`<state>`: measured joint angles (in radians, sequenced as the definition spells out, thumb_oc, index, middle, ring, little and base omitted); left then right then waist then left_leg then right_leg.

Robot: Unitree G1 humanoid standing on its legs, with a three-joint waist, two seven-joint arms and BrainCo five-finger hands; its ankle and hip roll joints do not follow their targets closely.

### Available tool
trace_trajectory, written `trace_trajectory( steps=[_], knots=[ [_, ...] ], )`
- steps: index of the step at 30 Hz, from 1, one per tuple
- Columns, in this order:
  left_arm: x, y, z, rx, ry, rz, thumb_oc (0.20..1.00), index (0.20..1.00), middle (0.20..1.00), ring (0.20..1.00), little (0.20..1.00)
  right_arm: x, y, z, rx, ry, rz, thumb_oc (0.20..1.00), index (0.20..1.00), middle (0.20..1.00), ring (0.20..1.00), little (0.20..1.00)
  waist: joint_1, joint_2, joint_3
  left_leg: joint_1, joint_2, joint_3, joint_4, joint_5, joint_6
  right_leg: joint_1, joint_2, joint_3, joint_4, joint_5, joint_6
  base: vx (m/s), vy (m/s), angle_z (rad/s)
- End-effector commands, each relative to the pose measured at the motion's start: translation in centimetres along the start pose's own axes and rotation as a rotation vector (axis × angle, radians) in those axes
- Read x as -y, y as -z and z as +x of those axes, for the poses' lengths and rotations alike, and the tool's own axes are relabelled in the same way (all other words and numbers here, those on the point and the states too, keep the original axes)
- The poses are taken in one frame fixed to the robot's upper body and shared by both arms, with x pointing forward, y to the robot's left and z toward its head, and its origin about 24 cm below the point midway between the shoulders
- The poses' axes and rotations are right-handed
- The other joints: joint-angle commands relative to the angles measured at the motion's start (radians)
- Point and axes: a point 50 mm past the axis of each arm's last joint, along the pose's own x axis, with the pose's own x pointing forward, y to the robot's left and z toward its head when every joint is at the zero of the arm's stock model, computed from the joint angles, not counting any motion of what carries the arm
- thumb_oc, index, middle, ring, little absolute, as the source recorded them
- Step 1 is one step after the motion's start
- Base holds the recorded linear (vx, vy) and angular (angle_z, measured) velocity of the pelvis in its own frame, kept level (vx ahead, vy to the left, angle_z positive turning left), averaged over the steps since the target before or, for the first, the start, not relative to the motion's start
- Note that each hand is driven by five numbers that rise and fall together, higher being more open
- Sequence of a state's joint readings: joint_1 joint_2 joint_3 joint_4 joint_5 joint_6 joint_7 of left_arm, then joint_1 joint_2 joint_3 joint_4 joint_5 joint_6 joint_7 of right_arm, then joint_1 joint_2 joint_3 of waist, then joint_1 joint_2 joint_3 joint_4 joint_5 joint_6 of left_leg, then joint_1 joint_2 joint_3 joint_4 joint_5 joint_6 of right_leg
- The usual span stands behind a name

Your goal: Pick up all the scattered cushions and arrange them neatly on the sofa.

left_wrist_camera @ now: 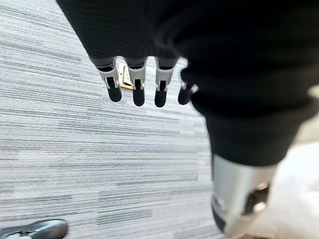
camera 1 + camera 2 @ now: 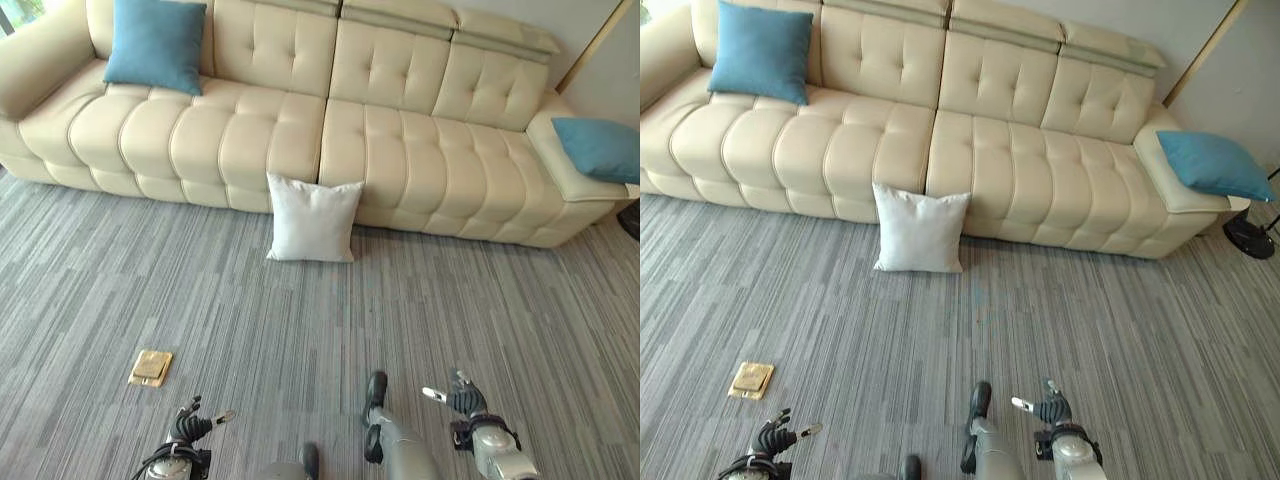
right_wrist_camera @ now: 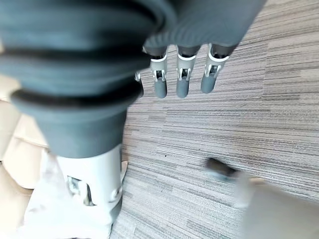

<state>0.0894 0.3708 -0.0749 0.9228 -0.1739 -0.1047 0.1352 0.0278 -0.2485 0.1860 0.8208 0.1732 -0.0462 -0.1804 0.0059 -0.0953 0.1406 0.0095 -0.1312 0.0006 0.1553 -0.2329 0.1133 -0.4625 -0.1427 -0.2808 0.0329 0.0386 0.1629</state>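
A white cushion [image 2: 313, 218] stands on the carpet, leaning against the front of the cream sofa [image 2: 400, 150] near its middle. One blue cushion [image 2: 157, 44] leans upright against the sofa's back at the left end. Another blue cushion [image 2: 600, 147] lies on the sofa's right armrest. My left hand [image 2: 190, 425] hangs low over the carpet at the near left, fingers relaxed and holding nothing. My right hand [image 2: 462, 396] hovers at the near right, also open and empty. Both hands are far from the white cushion.
A small tan plate [image 2: 151, 367] lies flat on the grey striped carpet [image 2: 200, 290] just ahead of my left hand. A dark round stand base [image 2: 1250, 237] sits on the floor past the sofa's right end.
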Motion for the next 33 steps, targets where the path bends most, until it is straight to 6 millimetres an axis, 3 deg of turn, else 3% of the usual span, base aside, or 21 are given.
trace_trajectory(
  steps=[1,3,4,6,8,9,10,11,12,13,18,21,25,31,33],
  knots=[
    [-1.1,-2.7,0.3,0.128,-0.017,0.069,1.000,1.000,1.000,1.000,1.000,2.0,-3.2,0.7,0.127,0.051,-0.015,1.000,1.000,1.000,1.000,1.000,0.003,-0.006,0.002,0.097,0.141,-0.125,-0.029,0.025,-0.156,0.167,0.021,0.026,0.017,0.076,0.041,0.60,-0.188,0.99],
    [-0.6,-2.2,0.1,0.114,-0.002,0.074,1.000,1.000,1.000,1.000,1.000,2.2,-3.1,0.6,0.136,0.059,-0.010,1.000,1.000,1.000,1.000,1.000,-0.011,0.018,-0.024,0.123,0.220,-0.151,-0.015,0.107,-0.204,0.182,0.044,0.008,0.058,0.054,0.014,0.53,-0.220,1.17],
    [-0.3,-2.7,0.2,0.128,0.007,0.067,1.000,1.000,1.000,1.000,1.000,2.4,-3.5,0.5,0.156,0.064,-0.003,1.000,1.000,1.000,1.000,1.000,-0.019,0.014,-0.021,0.064,0.250,-0.140,0.052,0.196,-0.216,0.195,0.045,0.004,0.075,0.022,-0.004,0.32,-0.176,1.12],
    [0.0,-3.1,0.2,0.143,0.016,0.052,1.000,1.000,1.000,1.000,1.000,2.9,-3.5,0.5,0.153,0.076,-0.004,1.000,1.000,1.000,1.000,1.000,-0.019,0.014,-0.019,0.024,0.300,-0.080,0.088,0.237,-0.188,0.222,0.056,0.004,0.084,-0.028,-0.032,0.33,-0.164,0.70],
    [0.4,-3.4,0.3,0.154,0.030,0.062,1.000,1.000,1.000,1.000,1.000,3.1,-3.9,0.7,0.163,0.078,-0.006,1.000,1.000,1.000,1.000,1.000,-0.008,0.011,-0.016,-0.024,0.278,-0.047,0.069,0.181,-0.171,0.253,0.063,0.023,0.082,-0.053,-0.036,0.24,-0.071,0.19],
    [0.3,-3.5,0.3,0.154,0.029,0.062,1.000,1.000,1.000,1.000,1.000,3.1,-4.0,0.7,0.163,0.078,-0.006,1.000,1.000,1.000,1.000,1.000,-0.010,0.008,-0.018,-0.028,0.274,-0.049,0.067,0.185,-0.169,0.249,0.059,0.022,0.081,-0.051,-0.035,0.22,0.008,-0.37],
    [0.7,-3.8,0.3,0.168,0.049,0.080,1.000,1.000,1.000,1.000,1.000,3.5,-4.4,0.8,0.175,0.088,-0.014,1.000,1.000,1.000,1.000,1.000,-0.003,-0.001,-0.014,-0.110,0.224,-0.023,0.039,0.134,-0.164,0.280,0.051,0.038,0.067,-0.065,-0.034,0.18,0.046,-0.73],
    [0.8,-3.8,0.3,0.168,0.053,0.088,1.000,1.000,1.000,1.000,1.000,3.6,-4.7,0.9,0.181,0.092,-0.018,1.000,1.000,1.000,1.000,1.000,0.004,0.000,-0.006,-0.146,0.196,-0.018,0.025,0.129,-0.168,0.293,0.051,0.046,0.061,-0.072,-0.033,0.23,0.069,-0.55],
    [0.9,-3.8,0.4,0.165,0.057,0.092,1.000,1.000,1.000,1.000,1.000,3.6,-4.7,1.0,0.179,0.098,-0.018,1.000,1.000,1.000,1.000,1.000,0.011,-0.002,0.002,-0.198,0.166,-0.011,0.021,0.142,-0.172,0.311,0.053,0.052,0.045,-0.070,-0.032,0.27,0.171,-0.22],
    [1.1,-3.5,0.4,0.154,0.057,0.100,1.000,1.000,1.000,1.000,1.000,3.8,-4.6,1.1,0.164,0.119,-0.013,1.000,1.000,1.000,1.000,1.000,0.044,0.010,0.009,-0.288,0.103,-0.017,-0.026,0.208,-0.179,0.363,0.081,0.074,0.007,-0.071,-0.029,0.33,0.214,-0.13],
    [1.3,-2.4,0.1,0.119,0.069,0.114,1.000,1.000,1.000,1.000,1.000,3.1,-4.2,1.0,0.156,0.097,-0.010,1.000,1.000,1.000,1.000,1.000,0.043,0.013,-0.001,-0.247,0.084,-0.044,-0.020,0.197,-0.159,0.389,0.060,0.120,0.051,-0.078,-0.007,0.25,0.230,-0.74],
    [0.3,-2.0,0.1,0.108,0.053,0.129,1.000,1.000,1.000,1.000,1.000,2.7,-4.1,0.9,0.151,0.082,0.000,1.000,1.000,1.000,1.000,1.000,0.047,0.006,-0.014,-0.222,0.079,-0.022,0.023,0.147,-0.133,0.382,0.017,0.153,0.087,-0.048,0.018,0.16,0.179,-0.72],
    [-0.6,-1.9,0.0,0.110,0.034,0.136,1.000,1.000,1.000,1.000,1.000,2.4,-4.3,0.9,0.159,0.064,0.007,1.000,1.000,1.000,1.000,1.000,0.051,0.009,-0.020,-0.211,0.081,-0.023,0.045,0.120,-0.117,0.372,-0.007,0.164,0.122,-0.033,0.017,0.10,0.125,-0.24],
    [-1.4,-1.8,0.0,0.105,0.005,0.112,1.000,1.000,1.000,1.000,1.000,2.0,-4.5,0.9,0.164,0.046,-0.010,1.000,1.000,1.000,1.000,1.000,0.068,0.011,-0.029,-0.187,0.081,-0.033,0.042,0.093,-0.105,0.358,-0.024,0.137,0.107,-0.020,0.011,0.09,0.041,-0.03],
    [-1.4,-1.6,0.0,0.094,-0.001,0.106,1.000,1.000,1.000,1.000,1.000,1.9,-4.9,1.1,0.171,0.041,-0.031,1.000,1.000,1.000,1.000,1.000,0.065,0.010,-0.014,-0.169,0.085,-0.032,0.039,0.078,-0.102,0.270,-0.021,0.097,0.050,0.010,0.016,0.17,-0.054,-0.30]
  ],
)
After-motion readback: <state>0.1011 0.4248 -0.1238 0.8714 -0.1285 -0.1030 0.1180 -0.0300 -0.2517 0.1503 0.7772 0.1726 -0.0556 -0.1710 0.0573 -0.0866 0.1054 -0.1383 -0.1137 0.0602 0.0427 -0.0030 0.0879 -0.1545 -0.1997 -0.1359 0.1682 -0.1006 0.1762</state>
